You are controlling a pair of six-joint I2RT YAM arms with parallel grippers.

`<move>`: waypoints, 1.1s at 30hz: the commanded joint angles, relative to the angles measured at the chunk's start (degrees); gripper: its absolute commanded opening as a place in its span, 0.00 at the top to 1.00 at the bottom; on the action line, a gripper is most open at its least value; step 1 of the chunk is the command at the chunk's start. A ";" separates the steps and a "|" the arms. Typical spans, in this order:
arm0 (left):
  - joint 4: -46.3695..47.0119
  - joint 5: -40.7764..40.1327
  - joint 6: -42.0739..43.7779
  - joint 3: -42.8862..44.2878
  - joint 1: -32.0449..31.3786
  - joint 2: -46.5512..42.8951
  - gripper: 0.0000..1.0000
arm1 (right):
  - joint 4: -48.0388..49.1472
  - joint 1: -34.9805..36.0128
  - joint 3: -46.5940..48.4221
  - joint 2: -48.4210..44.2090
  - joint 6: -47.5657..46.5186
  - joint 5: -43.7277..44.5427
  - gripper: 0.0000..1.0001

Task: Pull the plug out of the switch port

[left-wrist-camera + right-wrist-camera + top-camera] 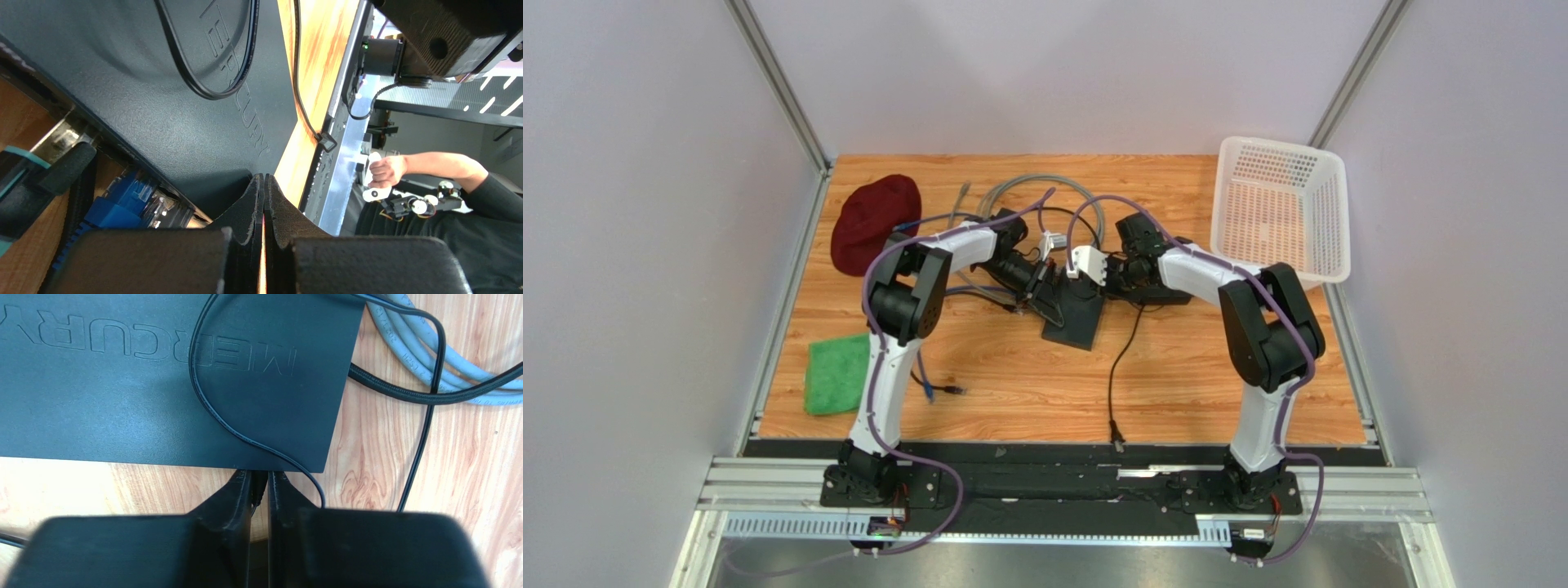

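Right, top view: switch (pixel 1078 321) lies mid-table, w/ both arms bent in over its far end. L gripper (pixel 1051 292) is at its left and R gripper (pixel 1090 284) at its right. Basket (pixel 1280 208) sits far right, maroon cloth (pixel 875 221) far left, green cloth (pixel 836 374) near left.

L wrist cam: your L fingers are pressed flat together, nothing between, tips at the switch edge. Blue plug (pixel 123 196) sits beside them at that edge.

R wrist cam: R jaws are nearly together at the switch edge, thin black cable (pixel 245 435) close by. You can't tell if they pinch anything.

Switch (pixel 1081 321) central on the table (pixel 1014 386), cables (pixel 1010 191) behind it, basket (pixel 1280 196) at far right.
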 commanded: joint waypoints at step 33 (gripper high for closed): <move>1.84 -2.89 0.18 1.37 0.36 1.05 1.00 | -18.98 -1.42 12.19 7.40 8.55 -2.13 1.00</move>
